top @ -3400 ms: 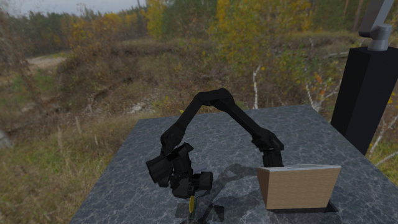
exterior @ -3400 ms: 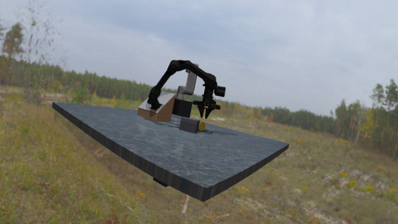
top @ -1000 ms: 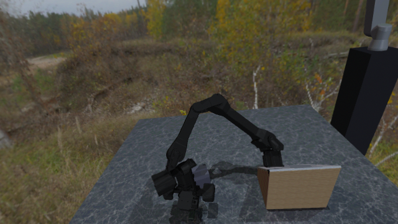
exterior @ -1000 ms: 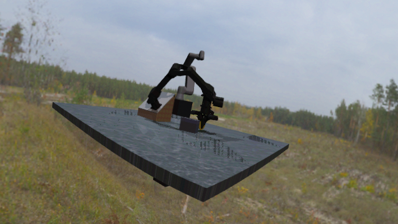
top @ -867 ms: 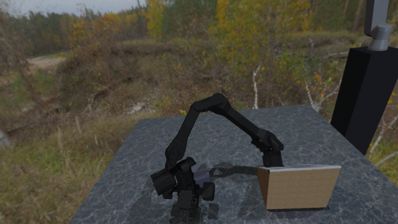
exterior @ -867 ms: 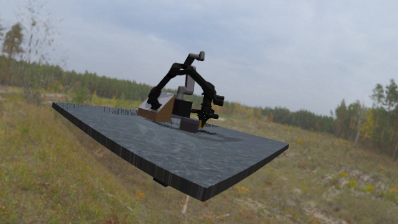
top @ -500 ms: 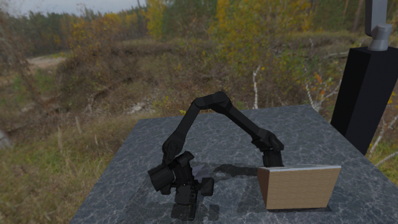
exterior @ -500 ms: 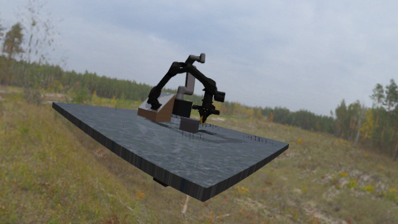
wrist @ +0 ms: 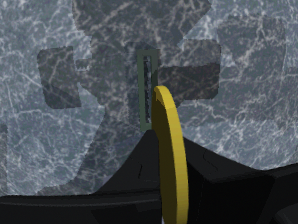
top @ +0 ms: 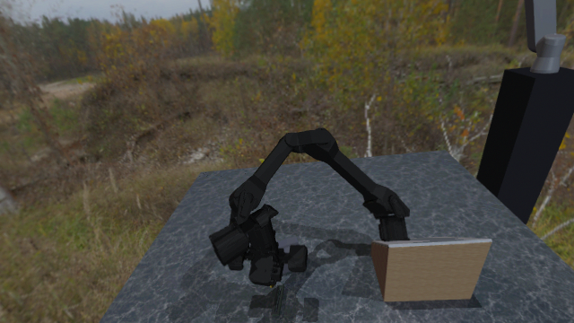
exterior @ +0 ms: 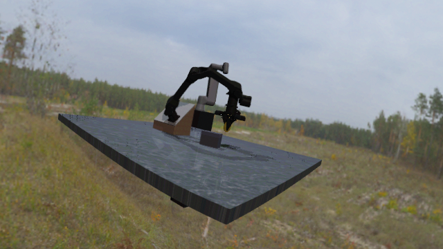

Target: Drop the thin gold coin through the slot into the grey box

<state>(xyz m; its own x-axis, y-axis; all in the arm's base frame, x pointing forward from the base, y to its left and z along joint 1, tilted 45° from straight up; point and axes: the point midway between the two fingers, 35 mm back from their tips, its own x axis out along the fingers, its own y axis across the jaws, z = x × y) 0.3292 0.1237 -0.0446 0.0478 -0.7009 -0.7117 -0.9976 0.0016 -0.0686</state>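
The gold coin (wrist: pixel 172 155) (exterior: pixel 225 128) stands on edge between the fingertips; only a sliver shows in the top view. My gripper (wrist: pixel 156 136) (exterior: pixel 227 124) is shut on it and holds it above the table, clear of the holder. The shallow dark-green holder (wrist: pixel 141 90) lies below, empty, just left of the coin's far end in the wrist view. The grey box (exterior: pixel 210 139) (top: pixel 288 242) stands on the table near the gripper. It is partly hidden behind the gripper in the top view, and its slot cannot be made out in any view.
The arm's base sits by a sloped wooden block (top: pixel 435 271) (exterior: pixel 183 126) with a light top. A black pedestal (top: pixel 507 135) (exterior: pixel 202 120) bearing a grey arm (top: pixel 546 56) (exterior: pixel 212 91) stands beyond the table (top: pixel 215 188) (exterior: pixel 194 180). The arm's shadow falls around the holder.
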